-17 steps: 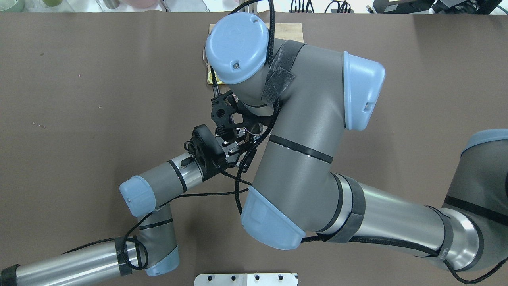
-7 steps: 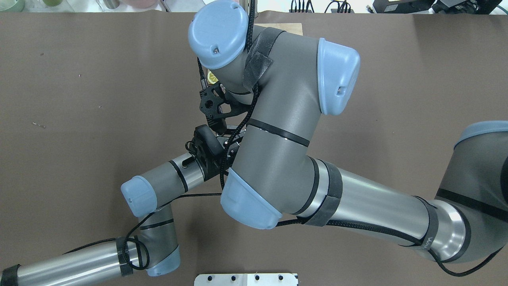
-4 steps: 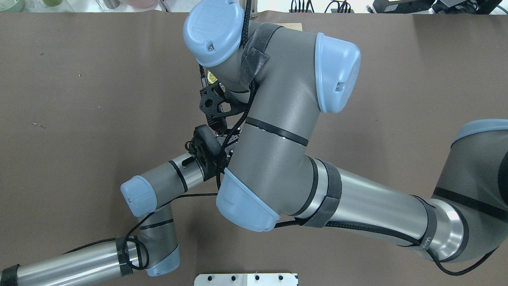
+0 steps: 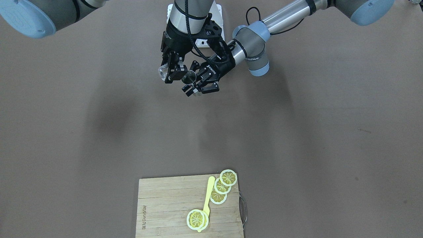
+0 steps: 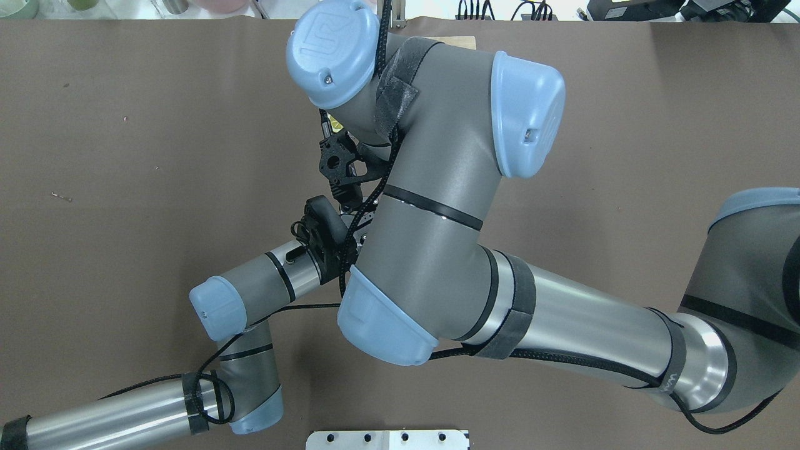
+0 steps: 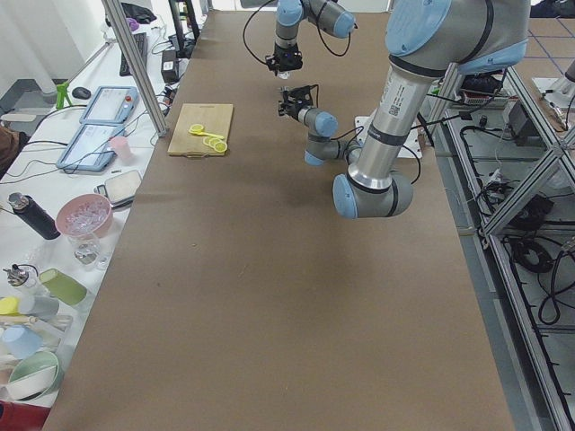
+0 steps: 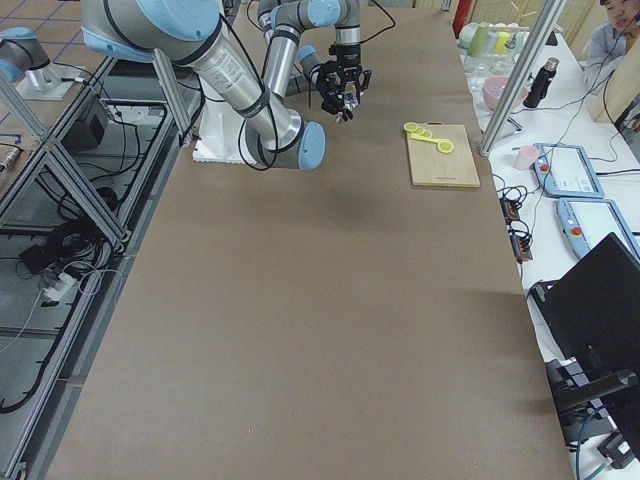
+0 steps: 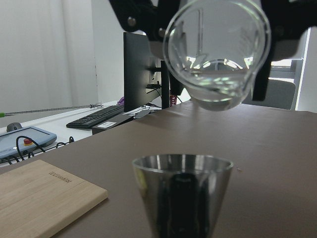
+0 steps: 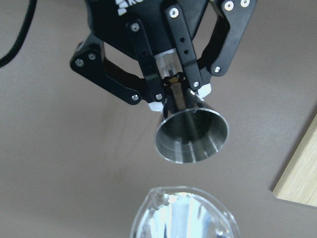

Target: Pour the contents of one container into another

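Above the brown tabletop (image 4: 99, 132), the right pincer (image 4: 173, 71), clamped on the tilted glass beaker (image 8: 218, 54), has shifted over the metal cup (image 8: 182, 193) gripped by the left pincer (image 9: 179, 96); pouring appears imminent.

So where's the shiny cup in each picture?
Front: cup at top middle.
Overhead: hidden under right arm.
Left side: too small to tell.
Right side: too small to tell.
Left wrist: bottom middle, under beaker.
Right wrist: centre.
Landmark: wooden board.
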Controlling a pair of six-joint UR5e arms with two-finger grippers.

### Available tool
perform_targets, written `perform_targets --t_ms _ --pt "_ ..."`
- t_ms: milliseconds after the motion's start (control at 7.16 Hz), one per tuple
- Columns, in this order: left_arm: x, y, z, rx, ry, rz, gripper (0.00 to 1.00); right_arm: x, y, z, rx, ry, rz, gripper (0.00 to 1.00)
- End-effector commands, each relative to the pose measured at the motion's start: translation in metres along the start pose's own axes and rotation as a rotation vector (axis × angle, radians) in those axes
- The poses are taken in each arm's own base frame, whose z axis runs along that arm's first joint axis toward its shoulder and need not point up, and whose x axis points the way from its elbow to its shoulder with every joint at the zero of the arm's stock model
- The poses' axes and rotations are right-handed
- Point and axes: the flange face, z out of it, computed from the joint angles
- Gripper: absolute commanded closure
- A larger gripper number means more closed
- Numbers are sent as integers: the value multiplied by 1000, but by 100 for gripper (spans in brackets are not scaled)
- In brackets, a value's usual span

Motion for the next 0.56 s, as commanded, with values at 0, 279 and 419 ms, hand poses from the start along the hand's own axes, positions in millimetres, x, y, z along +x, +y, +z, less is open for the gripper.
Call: perform_targets --t_ms 0,279,419 --pt "0 0 0 1 2 0 100 1 -1 0 -16 1 -1 100" --pt "0 0 0 1 2 0 100 2 -3 -3 -18 1 -1 100" --pt "-1 1 -1 -1 1 0 100 4 -4 -2 -27 1 0 100"
